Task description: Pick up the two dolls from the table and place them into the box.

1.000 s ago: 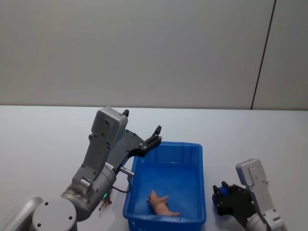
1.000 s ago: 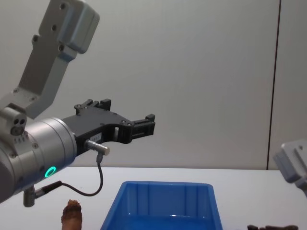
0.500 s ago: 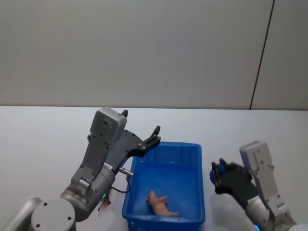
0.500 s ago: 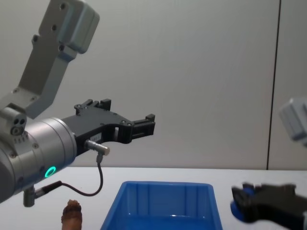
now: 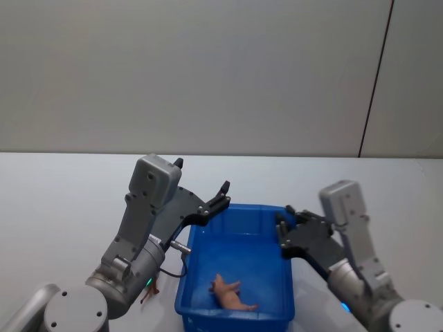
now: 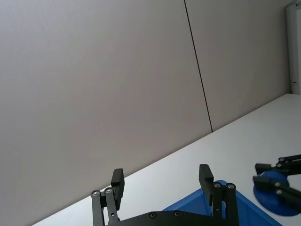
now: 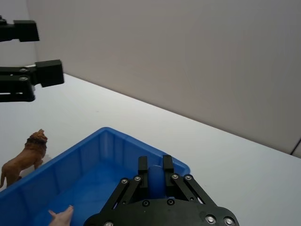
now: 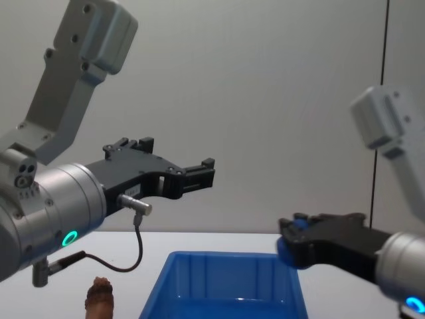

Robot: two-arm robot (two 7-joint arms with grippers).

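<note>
The right gripper [image 8: 297,234] is squeezing the blue doll [image 6: 274,205] over the rim of the box [image 5: 239,209]. Dropped here, it may bounce out. The left gripper [image 6: 161,173] is hanging open, empty.

Ahead of you stands a plain pale grey wall [image 5: 208,69], matte and evenly lit. A thin dark seam [image 5: 376,76] runs down it on your right, splitting it into a wide panel and a narrower one. Below it, the white tabletop [image 5: 55,194] spans the full width and meets the wall in a straight line. In the left wrist view, a bright white upright strip [image 6: 294,47] borders the wall; you cannot tell what it is.
</note>
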